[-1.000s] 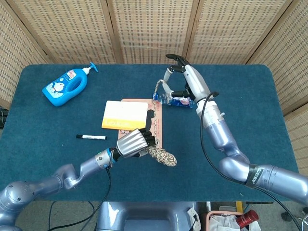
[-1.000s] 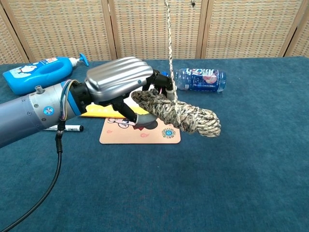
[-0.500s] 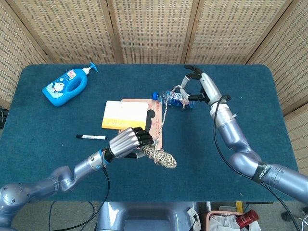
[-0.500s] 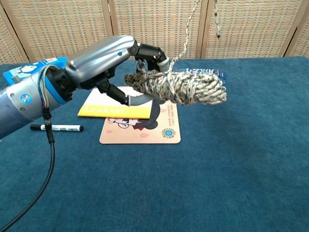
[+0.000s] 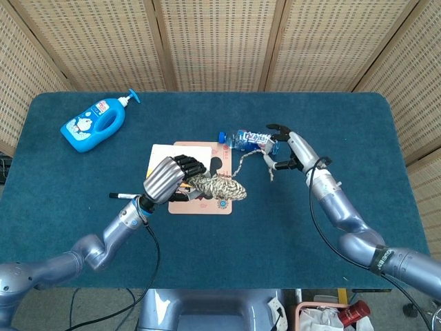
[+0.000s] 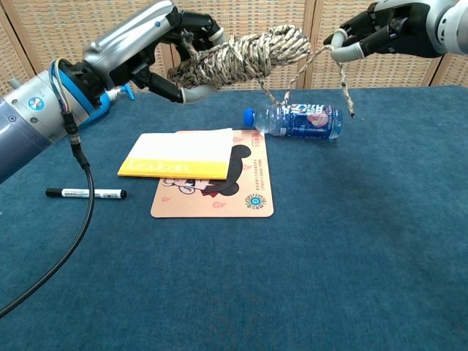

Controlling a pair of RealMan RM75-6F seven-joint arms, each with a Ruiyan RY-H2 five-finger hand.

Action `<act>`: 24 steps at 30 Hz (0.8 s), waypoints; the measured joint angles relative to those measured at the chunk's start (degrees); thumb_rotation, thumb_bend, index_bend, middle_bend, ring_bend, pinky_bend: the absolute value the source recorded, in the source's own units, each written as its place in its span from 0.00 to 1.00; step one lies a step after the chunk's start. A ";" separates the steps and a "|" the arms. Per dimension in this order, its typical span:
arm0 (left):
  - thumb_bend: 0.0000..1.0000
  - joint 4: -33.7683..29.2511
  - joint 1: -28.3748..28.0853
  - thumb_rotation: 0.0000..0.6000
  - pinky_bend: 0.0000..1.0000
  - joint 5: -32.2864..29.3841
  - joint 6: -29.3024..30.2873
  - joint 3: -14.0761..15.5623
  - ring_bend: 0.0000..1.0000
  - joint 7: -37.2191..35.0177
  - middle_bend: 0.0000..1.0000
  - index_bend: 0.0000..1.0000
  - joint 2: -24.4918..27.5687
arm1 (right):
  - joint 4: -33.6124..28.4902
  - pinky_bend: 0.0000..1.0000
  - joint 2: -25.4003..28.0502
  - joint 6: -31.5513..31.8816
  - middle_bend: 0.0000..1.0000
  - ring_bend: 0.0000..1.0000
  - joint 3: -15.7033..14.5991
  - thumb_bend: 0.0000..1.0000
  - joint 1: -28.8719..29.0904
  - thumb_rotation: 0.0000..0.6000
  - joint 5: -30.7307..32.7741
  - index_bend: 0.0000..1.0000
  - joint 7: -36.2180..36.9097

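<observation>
My left hand [image 5: 167, 179] [image 6: 157, 44] grips a coiled bundle of speckled rope [image 5: 217, 186] [image 6: 241, 55], held in the air above the pink cartoon mat [image 6: 223, 191]. A loose strand runs from the bundle to my right hand [image 5: 291, 149] [image 6: 384, 33], which pinches it near its end; a short tail dangles below the fingers. The lying plastic bottle [image 5: 251, 140] [image 6: 300, 121] is just behind and below the strand.
A yellow-and-white notepad [image 5: 164, 158] [image 6: 179, 155] lies partly on the mat. A black marker [image 5: 124, 196] [image 6: 86, 194] lies at the left front. A blue lotion bottle [image 5: 94, 125] lies at the far left. Wicker screens stand behind the blue table [image 5: 331, 214].
My left hand has lifted the rope bundle higher and back over the mat. My right hand has come down and to the right, still pinching the strand.
</observation>
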 measured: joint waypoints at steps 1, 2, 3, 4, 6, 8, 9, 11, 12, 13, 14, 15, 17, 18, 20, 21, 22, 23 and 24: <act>0.61 -0.07 0.00 1.00 0.50 -0.66 -0.56 -0.44 0.44 0.39 0.52 0.69 0.05 | -0.08 0.00 -0.01 -0.06 0.11 0.00 -0.14 0.49 -0.14 1.00 -0.27 0.74 0.11; 0.61 -0.12 0.00 1.00 0.50 -1.13 -0.96 -0.75 0.44 0.66 0.52 0.69 0.07 | -0.21 0.00 -0.02 -0.13 0.11 0.00 -0.34 0.49 -0.34 1.00 -0.66 0.74 0.23; 0.61 -0.16 -0.01 1.00 0.50 -1.57 -1.37 -1.03 0.44 0.89 0.52 0.69 0.07 | -0.43 0.00 -0.02 -0.22 0.11 0.00 -0.61 0.49 -0.56 1.00 -1.13 0.74 0.36; 0.62 -0.18 -0.02 1.00 0.50 -2.12 -1.88 -1.39 0.44 1.27 0.52 0.69 0.04 | -0.63 0.00 -0.02 -0.29 0.11 0.00 -0.80 0.49 -0.71 1.00 -1.49 0.74 0.42; 0.63 -0.17 -0.05 1.00 0.51 -2.91 -2.53 -1.92 0.44 1.86 0.52 0.69 -0.06 | -1.17 0.00 0.02 -0.42 0.11 0.00 -1.23 0.49 -1.02 1.00 -2.36 0.74 0.53; 0.64 -0.10 -0.07 1.00 0.52 -3.67 -3.17 -2.41 0.44 2.38 0.52 0.69 -0.23 | -1.77 0.00 0.05 -0.45 0.11 0.00 -1.59 0.49 -1.30 1.00 -3.12 0.74 0.60; 0.64 0.04 -0.08 1.00 0.52 -3.93 -3.37 -2.60 0.44 2.83 0.52 0.69 -0.32 | -2.16 0.00 0.08 -0.48 0.11 0.00 -1.87 0.49 -1.46 1.00 -3.63 0.74 0.59; 0.65 0.43 -0.09 1.00 0.52 -5.01 -4.09 -3.27 0.44 4.06 0.52 0.69 -0.72 | -2.88 0.00 0.11 -0.57 0.11 0.00 -2.33 0.49 -1.68 1.00 -4.47 0.74 0.55; 0.65 0.60 -0.09 1.00 0.52 -5.72 -4.36 -3.75 0.44 4.34 0.52 0.69 -0.97 | -3.61 0.00 0.12 -0.62 0.11 0.00 -2.65 0.49 -1.91 1.00 -5.12 0.74 0.60; 0.66 0.86 -0.10 1.00 0.52 -6.60 -4.63 -4.40 0.44 4.52 0.52 0.69 -1.33 | -4.23 0.00 0.12 -0.61 0.11 0.00 -2.80 0.49 -2.14 1.00 -5.59 0.74 0.82; 0.66 1.04 -0.10 1.00 0.52 -7.04 -4.79 -4.75 0.44 4.71 0.52 0.69 -1.53 | -4.78 0.00 0.12 -0.63 0.11 0.00 -2.86 0.49 -2.36 1.00 -5.87 0.74 1.25; 0.66 1.13 -0.09 1.00 0.52 -7.32 -4.91 -5.03 0.44 4.96 0.52 0.69 -1.67 | -5.31 0.00 0.13 -0.66 0.11 0.00 -2.83 0.49 -2.66 1.00 -6.03 0.74 2.10; 0.66 1.05 -0.03 1.00 0.52 -7.91 -5.16 -5.68 0.44 5.30 0.52 0.69 -1.84 | -5.94 0.00 0.11 -0.61 0.11 0.00 -2.68 0.49 -3.20 1.00 -6.49 0.74 3.75; 0.66 0.94 0.01 1.00 0.52 -7.98 -5.16 -5.79 0.44 5.36 0.52 0.69 -1.80 | -6.28 0.00 0.07 -0.57 0.11 0.00 -2.57 0.49 -3.59 1.00 -7.12 0.74 4.91; 0.66 0.56 0.10 1.00 0.52 -7.99 -5.02 -6.00 0.44 5.43 0.52 0.69 -1.63 | -6.70 0.00 0.00 -0.64 0.11 0.00 -2.54 0.49 -4.18 1.00 -8.15 0.74 6.58; 0.66 0.26 0.14 1.00 0.52 -8.10 -5.00 -6.17 0.44 5.41 0.52 0.69 -1.52 | -6.93 0.00 -0.05 -0.78 0.11 0.00 -2.62 0.49 -4.57 1.00 -8.92 0.74 7.63; 0.66 -0.20 0.18 1.00 0.52 -8.25 -4.97 -6.41 0.44 5.42 0.52 0.69 -1.33 | -7.05 0.00 -0.08 -0.89 0.11 0.00 -2.75 0.49 -4.85 1.00 -9.61 0.74 8.26; 0.66 -0.56 0.22 1.00 0.52 -8.37 -4.97 -6.57 0.44 5.47 0.52 0.69 -1.16 | -7.13 0.00 -0.11 -0.98 0.11 0.00 -2.94 0.49 -5.11 1.00 -10.37 0.74 8.70; 0.66 -0.90 0.26 1.00 0.52 -8.47 -5.01 -6.70 0.44 5.54 0.52 0.69 -0.94 | -7.19 0.00 -0.16 -1.11 0.11 0.00 -3.32 0.49 -5.45 1.00 -11.53 0.74 9.12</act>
